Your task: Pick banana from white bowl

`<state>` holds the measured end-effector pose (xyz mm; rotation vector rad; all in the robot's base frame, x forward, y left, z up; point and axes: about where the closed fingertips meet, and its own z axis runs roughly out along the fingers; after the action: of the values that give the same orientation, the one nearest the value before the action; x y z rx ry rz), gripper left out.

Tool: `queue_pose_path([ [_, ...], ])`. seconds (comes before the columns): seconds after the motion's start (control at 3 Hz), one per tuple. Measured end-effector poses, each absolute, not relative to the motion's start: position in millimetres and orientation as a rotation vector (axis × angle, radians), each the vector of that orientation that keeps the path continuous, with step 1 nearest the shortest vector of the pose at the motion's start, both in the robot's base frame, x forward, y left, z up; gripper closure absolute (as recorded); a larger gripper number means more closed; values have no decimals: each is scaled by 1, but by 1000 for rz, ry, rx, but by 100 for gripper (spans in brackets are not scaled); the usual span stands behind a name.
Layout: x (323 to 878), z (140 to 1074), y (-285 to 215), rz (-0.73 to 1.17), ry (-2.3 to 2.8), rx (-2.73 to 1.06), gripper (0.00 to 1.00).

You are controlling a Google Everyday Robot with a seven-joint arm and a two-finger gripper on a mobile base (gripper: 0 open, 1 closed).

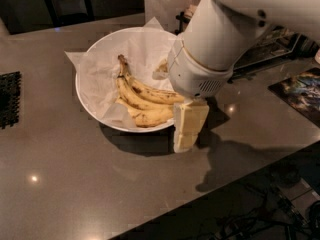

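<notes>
The white bowl [95, 59], lined with crinkled white paper, stands on the grey table. Three brown-spotted yellow bananas lie in its front right part, stems together pointing to the back. The lowest one [150, 117] curves most and looks like the banana of the task. The two straighter bananas [145, 91] lie just behind it. My gripper [187, 126] hangs from the big white arm at the bowl's front right rim, next to the banana tips, well above the table. The arm hides the bowl's right side.
A black mat [9, 99] lies at the table's left edge. A colourful printed sheet [300, 91] lies at the right. Dark equipment stands behind the bowl. The table's front edge runs diagonally at lower right, with cables [260, 219] on the floor below.
</notes>
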<state>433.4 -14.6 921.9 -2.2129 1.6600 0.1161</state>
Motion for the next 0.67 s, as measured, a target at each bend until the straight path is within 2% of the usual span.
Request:
queue_pose_path([
  [0.33,454,935,0,170,1530,-2172,1],
  [0.67,482,938,6,233,1500,-2097,1],
])
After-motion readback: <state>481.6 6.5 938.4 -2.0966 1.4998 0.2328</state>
